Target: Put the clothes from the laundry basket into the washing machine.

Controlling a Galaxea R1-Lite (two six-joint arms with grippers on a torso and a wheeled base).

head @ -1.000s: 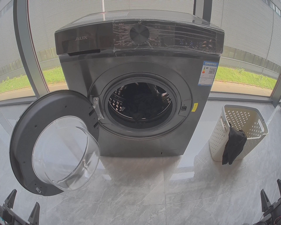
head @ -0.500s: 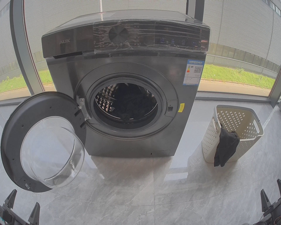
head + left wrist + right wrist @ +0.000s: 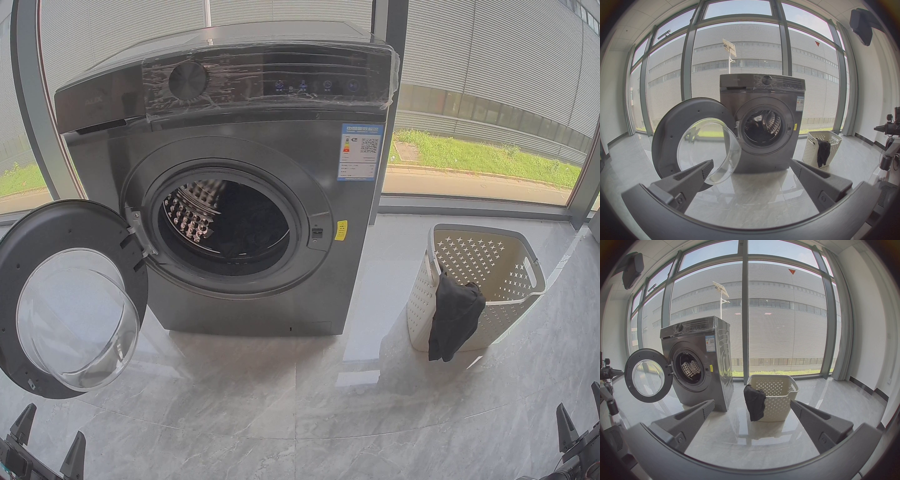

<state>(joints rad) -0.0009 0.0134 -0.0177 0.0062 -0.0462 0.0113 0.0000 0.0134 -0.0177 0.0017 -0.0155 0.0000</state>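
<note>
Right gripper (image 3: 751,403): fingers (image 3: 818,424) spread wide, nothing between them, above the pale floor (image 3: 731,440). Ahead: grey washing machine (image 3: 720,365), round door (image 3: 648,375) swung fully open, metal drum (image 3: 690,368) wall visible. White perforated laundry basket (image 3: 779,396) stands near the machine, not touching. Black garment (image 3: 754,405) draped over the basket's near rim, hanging down its outer wall.

I have the washing machine (image 3: 250,156) ahead and to my left, standing on the floor (image 3: 312,394) with the window (image 3: 500,75) behind it. Its door (image 3: 62,231) hangs open on the machine's left, swung out toward me. Clothes (image 3: 244,228) lie inside the drum (image 3: 187,212). The laundry basket (image 3: 420,306) stands on the floor to the machine's right, near it but apart. One garment (image 3: 455,319) hangs over the basket's rim at the corner nearest the machine, down its outer wall. My left gripper (image 3: 53,422) sits low before the door, and my right gripper (image 3: 578,397) sits low before the basket.
</note>
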